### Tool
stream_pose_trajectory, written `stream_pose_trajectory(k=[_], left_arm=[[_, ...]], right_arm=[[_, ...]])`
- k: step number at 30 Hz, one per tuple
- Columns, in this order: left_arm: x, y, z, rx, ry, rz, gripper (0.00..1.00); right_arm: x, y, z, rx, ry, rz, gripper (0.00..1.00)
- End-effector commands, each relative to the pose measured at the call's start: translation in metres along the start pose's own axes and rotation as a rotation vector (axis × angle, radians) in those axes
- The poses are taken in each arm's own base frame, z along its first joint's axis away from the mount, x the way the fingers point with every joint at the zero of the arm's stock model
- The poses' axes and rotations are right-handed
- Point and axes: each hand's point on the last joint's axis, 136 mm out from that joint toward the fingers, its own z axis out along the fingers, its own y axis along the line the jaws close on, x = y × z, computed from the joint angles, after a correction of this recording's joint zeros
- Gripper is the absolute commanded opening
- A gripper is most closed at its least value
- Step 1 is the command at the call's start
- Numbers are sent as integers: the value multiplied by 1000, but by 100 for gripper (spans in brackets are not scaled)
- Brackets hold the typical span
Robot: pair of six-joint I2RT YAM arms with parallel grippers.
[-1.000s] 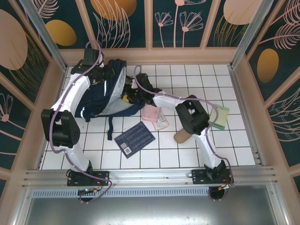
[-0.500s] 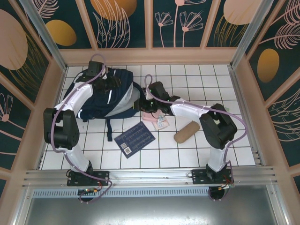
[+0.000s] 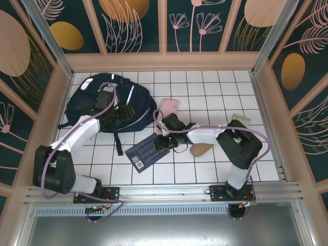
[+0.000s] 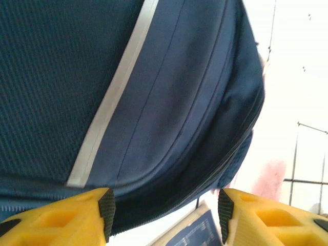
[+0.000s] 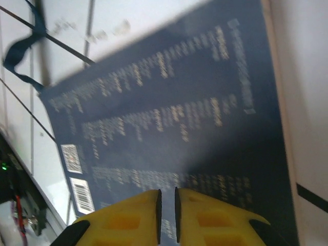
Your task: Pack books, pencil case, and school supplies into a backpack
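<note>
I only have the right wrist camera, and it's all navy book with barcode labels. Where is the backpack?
Observer: The backpack lies at the far left of the table, just beyond the book.
Operator: And what is the left gripper doing?
Observer: The left gripper hangs open above the backpack's navy fabric, with nothing between its fingers.

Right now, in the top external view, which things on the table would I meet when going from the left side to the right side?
backpack → navy grid book → pink piece → tan pouch → pale green piece
</note>
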Motion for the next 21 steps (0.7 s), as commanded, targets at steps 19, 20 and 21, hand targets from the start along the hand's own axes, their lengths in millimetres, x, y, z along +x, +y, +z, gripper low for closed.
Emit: stream_pose_trajectory(k=[19, 20, 21], left_arm=[[117, 1, 56, 51, 233, 89, 53], [117, 0, 59, 44, 235, 102, 53], [116, 0, 61, 34, 235, 111, 53]], right_arm=[[-65, -67, -37, 226, -191, -5, 40], [-65, -63, -43, 223, -206, 6, 44], [-65, -61, -48, 227, -220, 19, 47]])
